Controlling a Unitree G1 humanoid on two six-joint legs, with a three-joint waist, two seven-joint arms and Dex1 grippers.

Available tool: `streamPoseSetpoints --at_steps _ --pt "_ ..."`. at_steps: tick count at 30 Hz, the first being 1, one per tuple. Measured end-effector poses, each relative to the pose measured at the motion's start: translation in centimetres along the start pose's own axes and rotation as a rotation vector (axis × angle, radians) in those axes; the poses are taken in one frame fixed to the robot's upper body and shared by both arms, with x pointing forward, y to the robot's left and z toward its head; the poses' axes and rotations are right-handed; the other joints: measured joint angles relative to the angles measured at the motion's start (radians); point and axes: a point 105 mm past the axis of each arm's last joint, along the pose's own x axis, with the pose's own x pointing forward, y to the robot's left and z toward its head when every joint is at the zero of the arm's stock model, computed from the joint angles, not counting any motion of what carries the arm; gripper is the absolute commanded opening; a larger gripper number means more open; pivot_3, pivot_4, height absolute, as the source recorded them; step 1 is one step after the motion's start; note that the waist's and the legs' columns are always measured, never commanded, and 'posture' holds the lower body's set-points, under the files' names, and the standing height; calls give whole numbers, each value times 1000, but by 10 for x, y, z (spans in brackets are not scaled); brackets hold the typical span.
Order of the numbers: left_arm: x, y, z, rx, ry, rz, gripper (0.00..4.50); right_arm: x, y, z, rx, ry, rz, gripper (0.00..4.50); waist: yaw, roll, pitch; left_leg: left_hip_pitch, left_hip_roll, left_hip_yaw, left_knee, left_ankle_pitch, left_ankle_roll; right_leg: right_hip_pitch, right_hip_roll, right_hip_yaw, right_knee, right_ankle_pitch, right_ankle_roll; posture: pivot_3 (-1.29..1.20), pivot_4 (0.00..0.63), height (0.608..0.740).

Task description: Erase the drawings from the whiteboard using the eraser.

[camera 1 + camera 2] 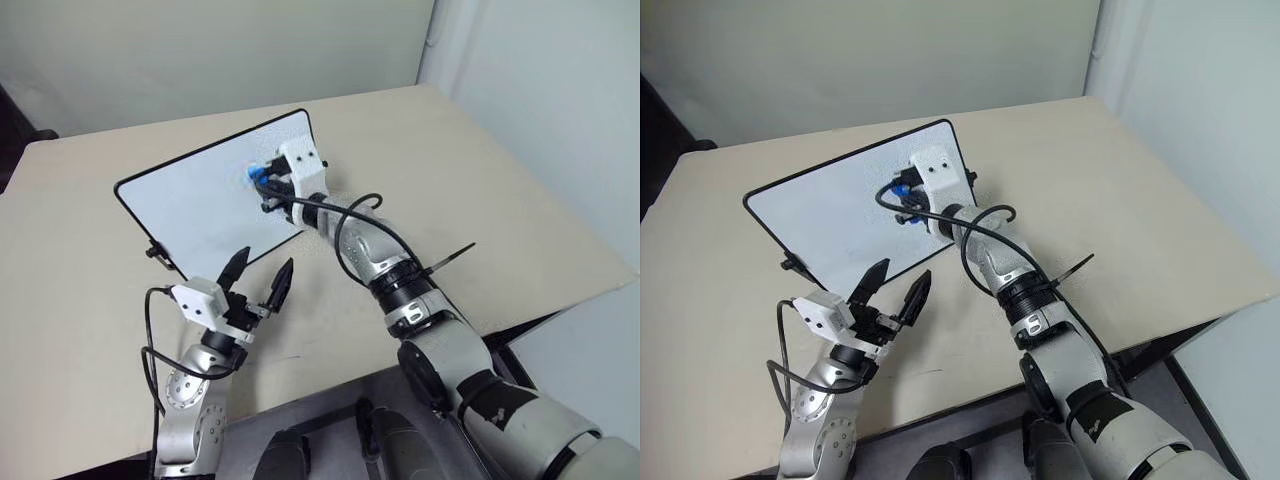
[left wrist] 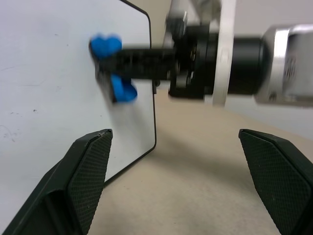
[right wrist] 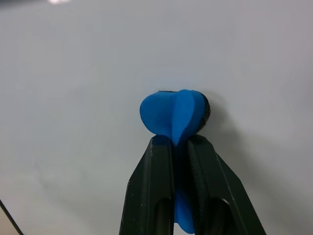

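In the upper middle of the left eye view, the right end effector (image 1: 262, 181) has its two black fingers pressed together on the small bright blue foam-like eraser (image 1: 254, 175), pinching it against the upper right part of the rectangular white whiteboard with its thin black frame (image 1: 190, 215). The right wrist view shows the eraser (image 3: 173, 116) bulging out past the fingertips where they squeeze it, so I judge it soft and springy, light, and easy to deform. A grip on the middle of its blue handle, as here, leaves the dark pad free to rub. The board stands tilted up from the beige desk (image 1: 480, 180), propped on small black clips (image 1: 153, 252) at its side edges. It looks thin, stiff and light, so hard pressure could push it back or tip it; a gentle sweep suits it better. Its surface looks smooth and slick. I cannot make out any blue scribble on the board; only faint specks show in the left wrist view. The left end effector (image 1: 258, 278) hovers at the lower left of the frame, near the board's bottom edge, fingers spread and holding nothing.
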Motion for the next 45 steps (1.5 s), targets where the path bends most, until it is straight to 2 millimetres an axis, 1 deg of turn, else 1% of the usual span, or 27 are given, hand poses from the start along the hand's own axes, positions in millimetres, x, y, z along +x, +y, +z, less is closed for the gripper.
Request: streamPoseSetpoints --at_steps 5,6,7,9,11,15,17,18,21,24,27,28,30,33,35,37,39,40,43,44,45 --pt "0 -1 0 -1 2 -12 4500 -3 -9 -47 2 162 -31 133 1 0 0 0 0 0 2 2 4 1 0 0 0 3 -1 0 150 737" --pt "0 -1 -1 -1 3 -13 4500 -5 -10 -54 7 190 -32 133 1 0 0 0 0 0 2 3 4 1 0 0 0 3 -1 0 150 737" --pt "0 -1 -1 -1 3 -13 4500 -6 -11 -57 9 203 -31 133 1 0 0 0 0 0 2 3 4 1 0 0 0 3 -1 0 150 737" --pt "0 -1 -2 -3 5 -15 4500 -9 -11 -57 9 208 -23 133 2 0 0 -1 0 0 2 2 4 1 0 -1 0 2 -1 0 150 737" --pt "1 -1 -2 -4 6 -16 4500 -11 -9 -48 3 188 -12 133 2 0 0 -1 0 0 2 2 3 0 0 -1 -1 2 1 0 150 737" --pt "3 -2 -2 -6 1 -24 4500 -26 -12 -31 1 152 2 133 9 0 0 -2 0 0 2 -2 2 1 0 -1 -1 -2 1 0 150 737" --pt "4 -4 -3 -11 1 -32 4500 -40 -16 -27 9 149 8 133 16 0 0 -2 -1 1 2 -3 3 1 -1 -1 -1 0 -5 0 150 737" --pt "4 -5 -4 -14 2 -37 4500 -49 -20 -27 12 155 8 133 22 0 0 -2 -1 1 2 -3 3 2 -1 -1 -1 -1 -5 0 150 737" --pt "4 -7 -6 -22 8 -42 4500 -86 -40 -30 -5 225 -39 133 32 0 0 -1 -2 2 5 -4 4 3 -2 0 0 -4 -3 0 150 737" --pt "5 -10 -8 -32 8 -47 4500 -119 -52 -44 9 325 -85 133 32 0 0 0 -2 4 5 -4 5 4 -2 1 0 -5 -2 0 150 737" --pt "6 -13 -9 -41 9 -55 4500 -142 -54 -57 31 404 -93 133 29 0 0 1 -2 5 5 -4 6 4 -2 1 0 -5 -2 0 150 737" --pt "6 -13 -10 -44 11 -57 4500 -150 -53 -61 36 429 -91 133 30 0 0 1 -2 5 5 -4 6 4 -1 1 0 -6 1 0 150 737" --pt "7 -15 -11 -49 13 -60 4500 -163 -55 -71 47 475 -99 133 30 0 0 3 -2 5 5 -4 6 6 -1 1 0 -9 7 0 150 737" --pt "7 -17 -13 -58 17 -69 4500 -179 -57 -94 66 554 -116 133 30 0 0 10 -3 6 5 -5 9 15 -1 2 0 -8 9 0 150 737" --pt "8 -20 -14 -64 18 -78 4500 -181 -56 -97 61 553 -114 133 27 0 0 18 -4 5 5 -6 10 23 0 3 -1 -8 11 0 150 737" --pt "9 -23 -15 -70 18 -85 4500 -183 -56 -100 63 554 -115 133 25 0 0 21 -4 3 5 -6 10 29 2 2 -7 -9 12 0 150 737" --pt "10 -23 -17 -75 22 -85 4500 -184 -56 -102 56 550 -118 812 25 0 0 21 -3 -1 4 -5 12 34 7 3 -17 -10 13 0 150 737" --pt "10 -23 -18 -76 26 -84 4500 -184 -56 -102 55 549 -119 1036 25 0 0 21 -3 -1 5 -5 12 34 8 3 -18 -10 14 0 150 737" --pt "10 -23 -19 -78 28 -84 4500 -187 -57 -109 66 562 -122 2107 25 0 0 19 -4 -2 5 -5 12 34 7 5 -18 -10 15 0 150 737" --pt "10 -23 -19 -78 29 -83 4500 -186 -56 -108 67 556 -114 2509 25 0 0 19 -5 -2 5 -6 12 33 7 5 -18 -10 15 0 150 737" --pt "10 -23 -19 -78 28 -85 4500 -186 -56 -107 65 551 -112 2814 25 0 0 19 -5 -3 5 -7 12 34 7 5 -18 -10 16 0 150 737"
